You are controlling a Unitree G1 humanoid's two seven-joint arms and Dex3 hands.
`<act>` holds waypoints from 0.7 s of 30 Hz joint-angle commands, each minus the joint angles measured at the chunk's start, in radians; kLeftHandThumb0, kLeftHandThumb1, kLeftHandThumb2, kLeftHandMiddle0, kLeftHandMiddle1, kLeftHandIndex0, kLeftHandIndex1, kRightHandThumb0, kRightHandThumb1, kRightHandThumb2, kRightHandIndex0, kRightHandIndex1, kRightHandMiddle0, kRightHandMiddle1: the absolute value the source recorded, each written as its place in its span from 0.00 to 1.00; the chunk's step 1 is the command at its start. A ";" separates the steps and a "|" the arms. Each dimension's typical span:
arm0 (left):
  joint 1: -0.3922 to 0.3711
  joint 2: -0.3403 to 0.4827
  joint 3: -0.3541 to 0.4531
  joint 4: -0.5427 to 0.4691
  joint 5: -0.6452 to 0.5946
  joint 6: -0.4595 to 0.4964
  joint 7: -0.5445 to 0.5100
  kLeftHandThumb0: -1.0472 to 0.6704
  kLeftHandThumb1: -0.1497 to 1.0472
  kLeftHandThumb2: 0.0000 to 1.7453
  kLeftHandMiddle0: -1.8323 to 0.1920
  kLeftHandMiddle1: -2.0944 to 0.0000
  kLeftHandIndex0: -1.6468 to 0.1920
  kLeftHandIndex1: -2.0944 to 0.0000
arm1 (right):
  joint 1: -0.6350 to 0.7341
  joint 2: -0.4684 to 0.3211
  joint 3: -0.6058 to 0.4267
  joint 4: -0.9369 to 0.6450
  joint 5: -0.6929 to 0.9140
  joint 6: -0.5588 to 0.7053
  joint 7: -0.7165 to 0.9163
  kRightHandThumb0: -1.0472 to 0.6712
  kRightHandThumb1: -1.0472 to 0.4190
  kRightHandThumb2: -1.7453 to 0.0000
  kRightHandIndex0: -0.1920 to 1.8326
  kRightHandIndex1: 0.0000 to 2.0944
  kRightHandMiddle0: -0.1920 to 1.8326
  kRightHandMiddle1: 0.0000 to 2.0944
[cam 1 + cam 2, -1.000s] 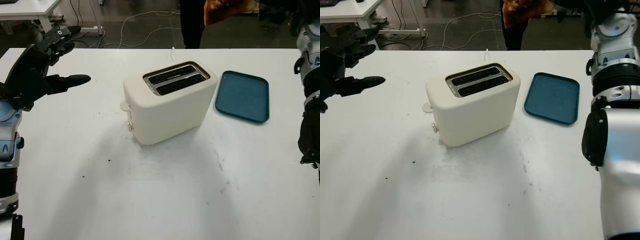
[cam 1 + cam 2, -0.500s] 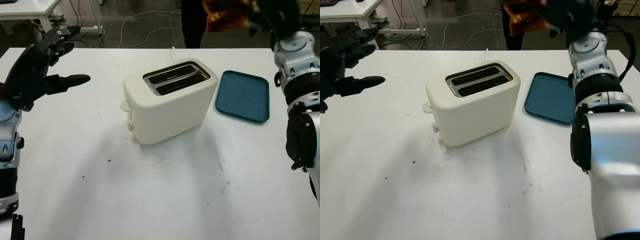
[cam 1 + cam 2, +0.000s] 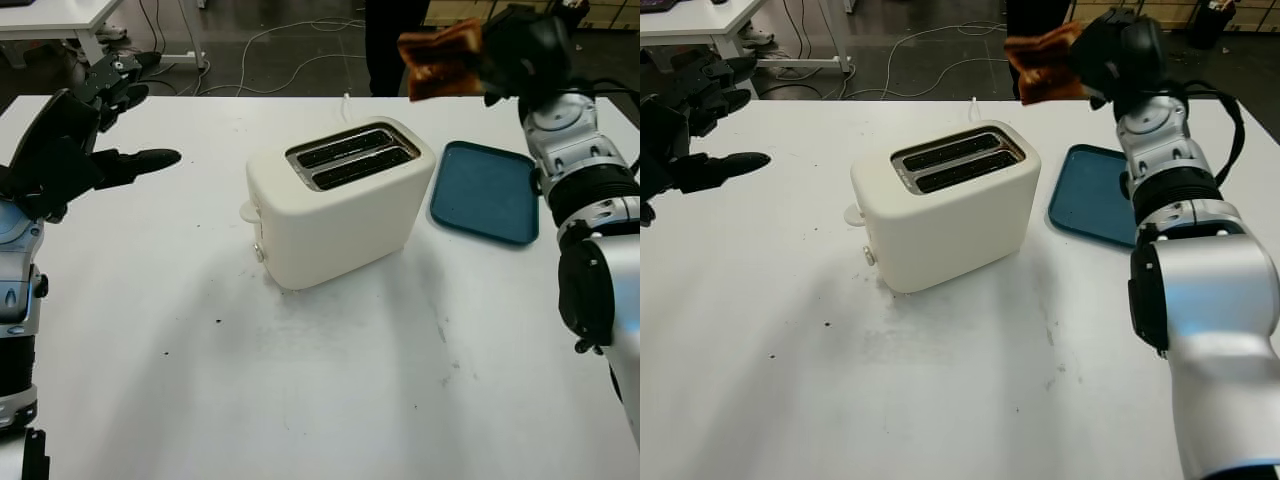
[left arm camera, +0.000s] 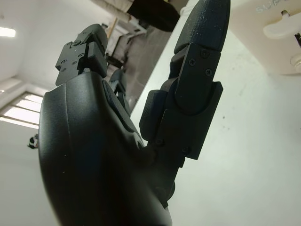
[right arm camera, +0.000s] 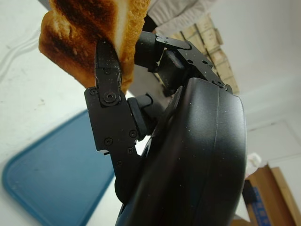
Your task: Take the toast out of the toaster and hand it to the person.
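My right hand [image 3: 500, 55] is shut on a browned slice of toast [image 3: 440, 65], held in the air above the table's far edge, between the toaster and the tray. The right wrist view has the toast [image 5: 89, 35] pinched between black fingers [image 5: 109, 89]. A cream two-slot toaster [image 3: 340, 200] stands mid-table, its slots dark. My left hand [image 3: 110, 135] hovers open over the table's left side, well away from the toaster. A person in dark trousers [image 3: 390, 45] stands just beyond the far edge, behind the toast.
A blue tray [image 3: 487, 190] lies flat to the right of the toaster. The white table [image 3: 330, 380] has bare room in front. Cables run across the floor behind, and another white table [image 3: 60, 20] stands at the back left.
My right arm has swung down and inward, bringing the toast lower and fully into sight near the tray. The left hand and toaster have not moved.
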State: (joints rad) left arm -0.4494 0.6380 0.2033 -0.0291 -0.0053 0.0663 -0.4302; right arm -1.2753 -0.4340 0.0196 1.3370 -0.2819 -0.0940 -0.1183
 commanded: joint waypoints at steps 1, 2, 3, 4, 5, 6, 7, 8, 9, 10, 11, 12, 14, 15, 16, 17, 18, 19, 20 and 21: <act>0.016 0.002 0.007 -0.007 -0.004 -0.008 0.008 0.10 0.88 0.00 0.91 0.83 0.90 0.83 | -0.005 0.014 -0.004 0.004 0.004 0.034 -0.028 0.42 0.09 0.86 0.56 0.83 0.41 0.83; 0.015 0.001 0.008 -0.007 -0.006 -0.007 0.008 0.10 0.88 0.00 0.91 0.83 0.90 0.83 | -0.001 0.017 -0.004 0.003 0.002 0.031 -0.034 0.42 0.09 0.86 0.56 0.83 0.40 0.83; 0.015 -0.001 0.008 -0.007 -0.007 -0.004 0.009 0.10 0.88 0.00 0.91 0.83 0.90 0.83 | 0.002 0.021 -0.005 0.003 0.001 0.028 -0.045 0.42 0.09 0.86 0.56 0.83 0.40 0.83; 0.015 -0.001 0.008 -0.006 -0.008 -0.004 0.009 0.10 0.88 0.00 0.91 0.83 0.90 0.83 | 0.007 0.027 -0.012 0.003 0.007 0.026 -0.053 0.42 0.09 0.87 0.55 0.83 0.37 0.83; 0.015 -0.001 0.008 -0.005 -0.007 -0.005 0.009 0.10 0.88 0.00 0.91 0.83 0.90 0.83 | 0.009 0.031 -0.015 0.004 0.009 0.027 -0.059 0.40 0.09 0.87 0.53 0.83 0.35 0.83; 0.016 -0.001 0.009 -0.003 -0.007 -0.007 0.009 0.10 0.88 0.00 0.91 0.83 0.90 0.83 | 0.013 0.034 -0.014 0.005 0.005 0.027 -0.065 0.40 0.09 0.86 0.53 0.83 0.35 0.83; 0.016 0.000 0.009 -0.003 -0.007 -0.008 0.009 0.10 0.87 0.00 0.91 0.83 0.90 0.83 | 0.015 0.036 -0.014 0.005 0.004 0.029 -0.065 0.39 0.09 0.86 0.54 0.83 0.37 0.83; 0.017 0.000 0.010 -0.003 -0.009 -0.005 0.008 0.10 0.87 0.00 0.91 0.83 0.90 0.83 | 0.018 0.038 -0.020 0.005 0.010 0.026 -0.063 0.39 0.09 0.86 0.55 0.83 0.40 0.83; 0.017 -0.001 0.010 -0.003 -0.010 -0.004 0.007 0.10 0.87 0.00 0.91 0.83 0.90 0.83 | 0.021 0.040 -0.028 0.005 0.016 0.021 -0.062 0.40 0.09 0.86 0.57 0.83 0.43 0.83; 0.016 -0.001 0.010 -0.002 -0.011 -0.004 0.007 0.10 0.87 0.00 0.91 0.83 0.90 0.83 | 0.025 0.041 -0.031 0.004 0.018 0.011 -0.062 0.40 0.09 0.86 0.57 0.83 0.44 0.83; 0.016 0.000 0.010 -0.002 -0.011 -0.002 0.006 0.10 0.87 0.00 0.91 0.83 0.90 0.83 | 0.029 0.043 -0.039 0.003 0.024 0.006 -0.063 0.41 0.09 0.86 0.58 0.83 0.44 0.83; 0.016 0.000 0.009 -0.002 -0.010 -0.001 0.006 0.10 0.87 0.00 0.91 0.83 0.90 0.83 | 0.031 0.044 -0.045 0.003 0.028 0.004 -0.063 0.41 0.09 0.86 0.58 0.83 0.43 0.83; 0.015 0.000 0.009 0.001 -0.009 -0.004 0.006 0.10 0.87 0.00 0.91 0.83 0.90 0.83 | 0.032 0.052 -0.069 0.002 0.045 0.008 -0.071 0.40 0.09 0.87 0.57 0.83 0.41 0.83; 0.015 0.000 0.009 0.003 -0.009 -0.007 0.006 0.09 0.87 0.00 0.91 0.83 0.90 0.83 | 0.031 0.053 -0.066 0.002 0.040 0.011 -0.075 0.40 0.09 0.87 0.57 0.83 0.41 0.83; 0.014 0.000 0.009 0.006 -0.008 -0.014 0.005 0.09 0.87 0.00 0.91 0.83 0.90 0.83 | 0.030 0.053 -0.063 0.002 0.038 0.016 -0.078 0.40 0.09 0.87 0.57 0.83 0.41 0.83; 0.014 0.000 0.010 0.005 -0.010 -0.012 0.004 0.09 0.87 0.00 0.91 0.83 0.90 0.83 | 0.030 0.053 -0.065 0.002 0.042 0.018 -0.073 0.40 0.09 0.87 0.55 0.83 0.41 0.83; 0.014 -0.001 0.010 0.004 -0.010 -0.012 0.005 0.10 0.87 0.00 0.91 0.83 0.90 0.83 | 0.030 0.053 -0.072 0.002 0.050 0.017 -0.068 0.40 0.09 0.87 0.55 0.83 0.40 0.83; 0.015 -0.002 0.009 0.001 -0.010 -0.009 0.006 0.10 0.87 0.00 0.91 0.83 0.90 0.83 | 0.031 0.054 -0.077 0.002 0.055 0.012 -0.068 0.41 0.09 0.87 0.55 0.83 0.39 0.83; 0.015 -0.002 0.009 -0.002 -0.008 -0.005 0.008 0.10 0.87 0.00 0.91 0.83 0.90 0.82 | 0.032 0.053 -0.078 0.002 0.057 0.009 -0.065 0.41 0.09 0.87 0.56 0.83 0.40 0.83; 0.016 -0.002 0.008 -0.005 -0.004 -0.002 0.010 0.10 0.87 0.00 0.91 0.82 0.90 0.82 | 0.033 0.052 -0.077 0.002 0.055 0.009 -0.065 0.40 0.09 0.87 0.56 0.83 0.40 0.83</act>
State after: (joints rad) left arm -0.4487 0.6379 0.2093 -0.0267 -0.0053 0.0652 -0.4302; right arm -1.2500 -0.3880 -0.0499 1.3393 -0.2382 -0.0731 -0.1826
